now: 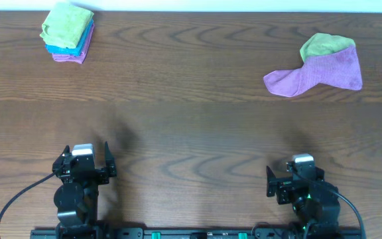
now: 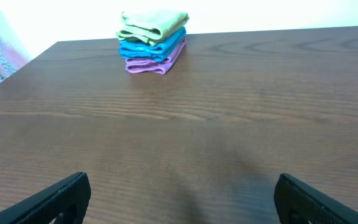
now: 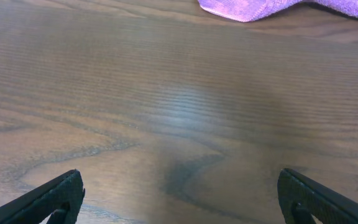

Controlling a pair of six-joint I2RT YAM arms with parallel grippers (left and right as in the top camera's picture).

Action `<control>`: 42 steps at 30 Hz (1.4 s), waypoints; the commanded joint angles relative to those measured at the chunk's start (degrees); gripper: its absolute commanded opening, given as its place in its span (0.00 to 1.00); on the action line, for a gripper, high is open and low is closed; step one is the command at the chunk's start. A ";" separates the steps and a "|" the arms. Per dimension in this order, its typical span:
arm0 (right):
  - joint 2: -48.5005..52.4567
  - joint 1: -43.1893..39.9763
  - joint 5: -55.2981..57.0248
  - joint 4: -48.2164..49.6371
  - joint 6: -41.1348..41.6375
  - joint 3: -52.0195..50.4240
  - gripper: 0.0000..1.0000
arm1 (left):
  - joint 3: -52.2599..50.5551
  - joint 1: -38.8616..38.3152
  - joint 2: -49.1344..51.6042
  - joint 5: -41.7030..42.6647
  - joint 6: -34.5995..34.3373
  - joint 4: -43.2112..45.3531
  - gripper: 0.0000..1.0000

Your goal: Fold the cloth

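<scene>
A brown woodgrain table [image 1: 191, 113] bears purple cloth [image 1: 327, 72] and seemingly yellow-green cloth [image 1: 322, 44].

No text, label, brand or number can be read in any view. The wooden table [image 1: 191, 133], the stack of folded cloths [image 1: 67, 32] and the loose purple cloth [image 1: 330, 72] show only plain, unmarked surfaces

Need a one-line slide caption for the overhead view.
Jaws open, left arm and right arm at near edge; folded stack far left, purple cloth and green cloth bunched far right.

purple cloth [image 1: 323, 72] | crumpled, unfolded, far right | overlapping green cloth [image 1: 323, 45] | folded stack [image 1: 68, 32] far left
</scene>
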 commanded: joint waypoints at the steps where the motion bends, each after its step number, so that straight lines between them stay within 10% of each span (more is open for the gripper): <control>1: -0.52 -0.46 -0.24 1.84 0.59 -0.42 0.99 | -1.36 -0.28 -0.37 -1.03 -0.26 -0.44 0.95; 10: 2.38 -0.90 6.34 29.35 13.00 -0.44 0.99 | -1.36 -0.28 -0.37 -1.03 -0.26 -0.44 0.95; 19: 39.74 -8.83 0.55 54.25 13.60 5.35 0.99 | -1.36 -0.28 -0.37 -1.03 -0.26 -0.44 0.95; 26: 70.42 -11.47 -7.08 55.54 13.40 25.51 0.99 | -1.36 -0.28 -0.37 -1.03 -0.26 -0.44 0.95; 36: 81.09 -11.50 -16.79 69.18 19.43 31.58 0.99 | -1.36 -0.28 -0.37 -1.03 -0.26 -0.44 0.95; 42: 90.42 -13.16 -16.72 54.55 20.06 41.66 0.99 | -1.36 -0.28 -0.37 -1.03 -0.26 -0.44 0.95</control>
